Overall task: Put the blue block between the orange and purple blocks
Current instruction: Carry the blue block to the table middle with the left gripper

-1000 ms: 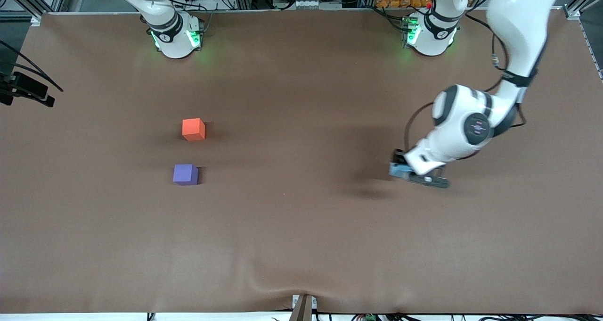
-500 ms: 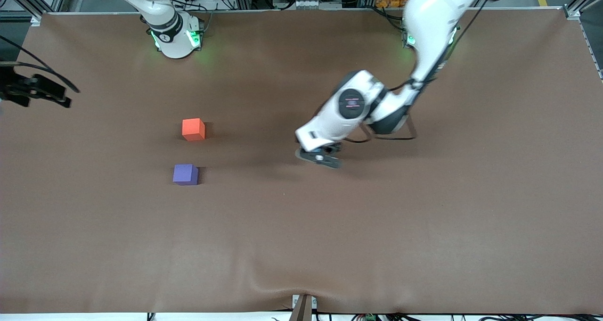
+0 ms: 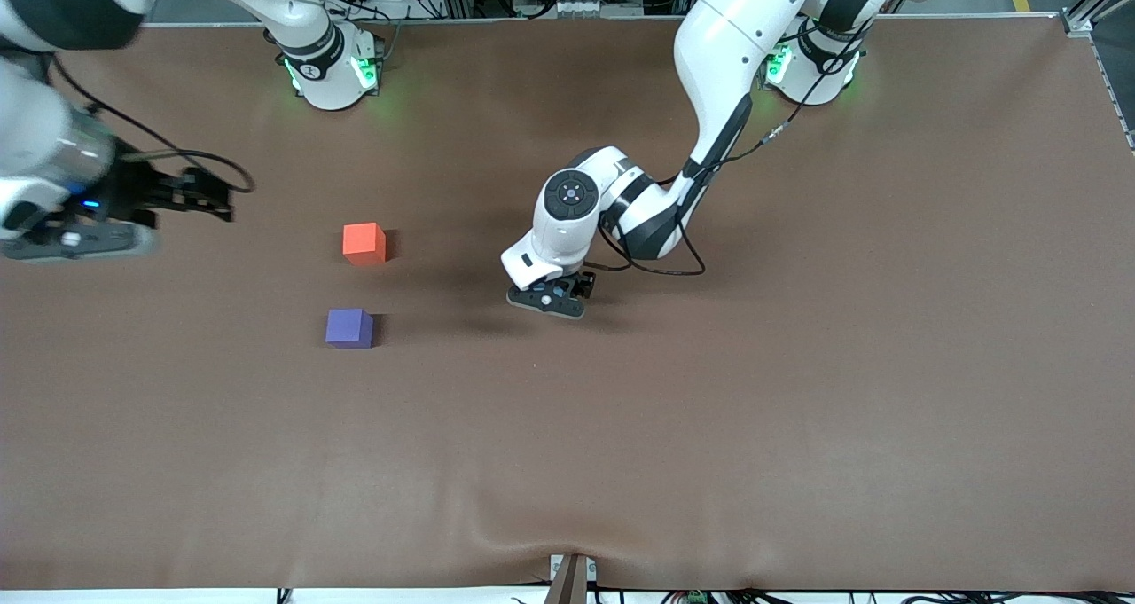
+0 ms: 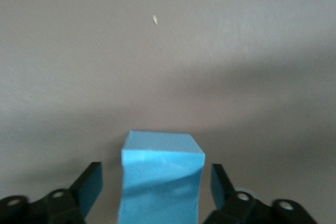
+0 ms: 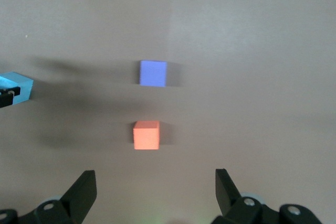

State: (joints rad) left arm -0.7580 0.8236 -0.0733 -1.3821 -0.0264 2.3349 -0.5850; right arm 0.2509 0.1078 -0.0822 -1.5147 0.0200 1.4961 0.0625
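Observation:
My left gripper (image 3: 554,298) is opening around the light blue block (image 4: 160,182) and letting go of it over the middle of the table; the hand hides the block in the front view. The block also shows in the right wrist view (image 5: 17,87). The orange block (image 3: 364,243) and the purple block (image 3: 349,328) sit apart toward the right arm's end, the purple one nearer the front camera, with a gap between them. Both show in the right wrist view, orange (image 5: 146,135) and purple (image 5: 153,73). My right gripper (image 3: 208,198) is open and empty above the table beside the orange block.
The brown table mat (image 3: 709,427) has a wrinkle at its front edge (image 3: 532,542). A small pale speck (image 4: 155,20) lies on the mat near the left gripper. Both arm bases (image 3: 332,72) stand along the top of the front view.
My left gripper has carried the blue block from the left arm's end to the table's middle, closer to the two blocks. My right arm has swung in over its end of the table.

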